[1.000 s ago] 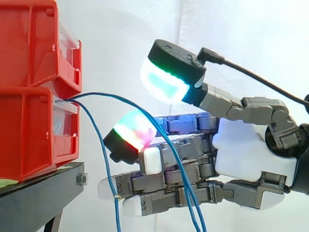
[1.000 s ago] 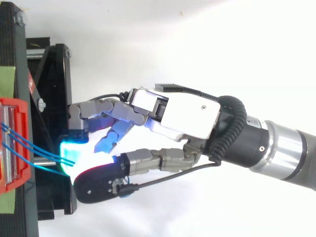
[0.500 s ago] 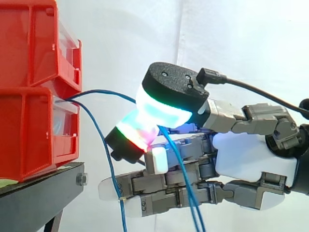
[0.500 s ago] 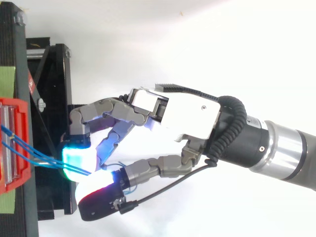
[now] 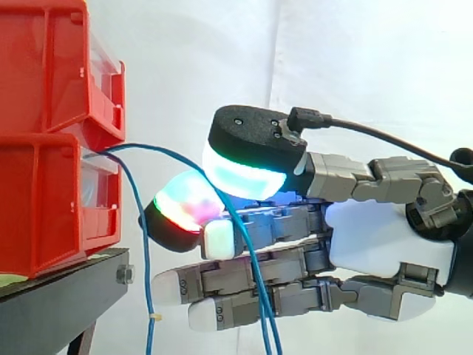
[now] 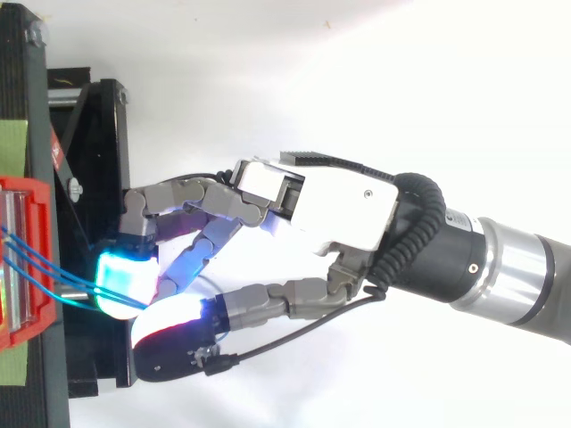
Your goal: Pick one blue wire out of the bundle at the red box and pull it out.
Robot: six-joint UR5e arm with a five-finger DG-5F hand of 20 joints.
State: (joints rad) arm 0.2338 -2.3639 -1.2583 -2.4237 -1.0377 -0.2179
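Three thin blue wires come out of the lower red bin [image 5: 44, 200] at its clear front. Two blue wires arch right and drop between the glowing pads of my hand [image 5: 384, 237]. The thumb pad [image 5: 244, 174] is above and a curled finger's pad [image 5: 181, 207] below, still apart. The other blue wire [image 5: 140, 214] hangs straight down beside the bin, free of the hand. The remaining fingers lie straight underneath. From above, the hand [image 6: 330, 205] reaches left to the bin's rim [image 6: 27, 187], with the wires [image 6: 36, 267] running to the pads.
A second red bin [image 5: 44, 66] is stacked on the lower one. Both rest on a black stand [image 5: 59, 296] whose frame [image 6: 98, 134] lies under the fingertips. A white curtain hangs behind. Open space lies to the right, around the arm.
The thumb has swung down from its raised position towards the finger pad, but is still apart from it. The hanging wires have shifted left.
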